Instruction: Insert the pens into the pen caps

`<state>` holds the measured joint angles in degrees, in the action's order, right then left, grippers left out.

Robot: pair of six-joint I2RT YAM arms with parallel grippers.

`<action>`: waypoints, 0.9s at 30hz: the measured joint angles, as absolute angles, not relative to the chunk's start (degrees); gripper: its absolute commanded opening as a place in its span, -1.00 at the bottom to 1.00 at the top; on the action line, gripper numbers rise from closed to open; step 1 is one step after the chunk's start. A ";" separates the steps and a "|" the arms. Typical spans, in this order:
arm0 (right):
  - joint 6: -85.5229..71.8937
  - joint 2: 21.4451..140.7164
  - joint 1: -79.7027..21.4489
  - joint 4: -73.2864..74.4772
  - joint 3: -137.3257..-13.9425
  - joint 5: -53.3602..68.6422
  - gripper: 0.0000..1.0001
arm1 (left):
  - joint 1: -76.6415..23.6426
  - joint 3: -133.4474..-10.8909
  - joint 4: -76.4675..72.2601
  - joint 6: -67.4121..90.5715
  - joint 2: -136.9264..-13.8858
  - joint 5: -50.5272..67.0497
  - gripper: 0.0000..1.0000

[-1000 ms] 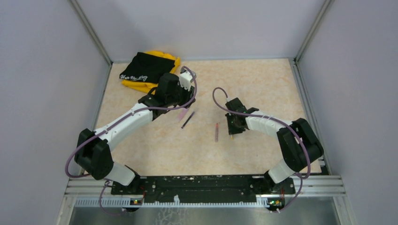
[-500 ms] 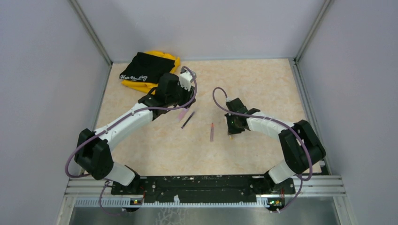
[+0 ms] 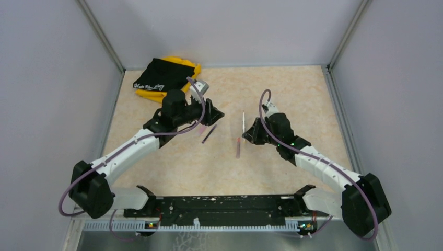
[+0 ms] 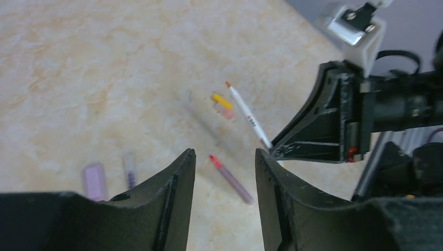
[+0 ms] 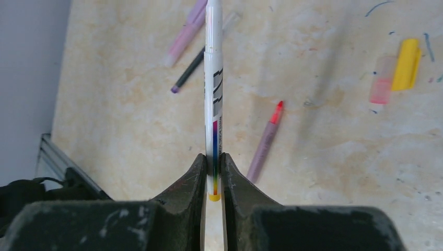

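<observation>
The right gripper [image 5: 214, 172] pinches the white pen [image 5: 213, 78] by its tail, held clear of the table [image 3: 292, 94]. The left gripper [image 4: 224, 154] hangs part open and empty. The pink pen [image 5: 265, 144] and black pen [image 5: 189, 70] lie flat below.

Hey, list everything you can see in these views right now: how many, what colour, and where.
white plastic pen with orange tip: one, white and orange, held above the table
thin black pen: one, black with purple tip, lying mid-table
pinkish-red pen: one, pink with red tip, lying mid-table
stubby lilac cap: one, lilac, beside the black pen
stubby yellow cap: one, yellow, on the table
stubby pink cap: one, pink, next to the yellow cap
black cloth: one, black, far left corner
yellow cloth: one, yellow, under the black cloth
marbled table: one, beige
left gripper: one, black, open, empty
right gripper: one, black, shut on the white pen
</observation>
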<state>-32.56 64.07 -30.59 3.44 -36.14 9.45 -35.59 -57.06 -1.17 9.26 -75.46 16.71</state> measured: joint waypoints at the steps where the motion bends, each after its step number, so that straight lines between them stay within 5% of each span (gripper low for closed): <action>1: -33.91 63.18 -30.59 1.08 -34.72 10.48 -0.98 | -35.59 -56.01 -3.01 10.76 -74.43 17.91 0.05; 12: -40.32 52.90 -30.63 -17.58 -29.98 16.45 -0.96 | -35.66 -51.77 -20.62 27.94 -72.47 29.26 0.07; 27: -39.99 54.61 -34.44 -24.73 -30.11 20.62 -0.95 | -38.33 -51.77 -24.38 32.18 -76.31 33.47 0.05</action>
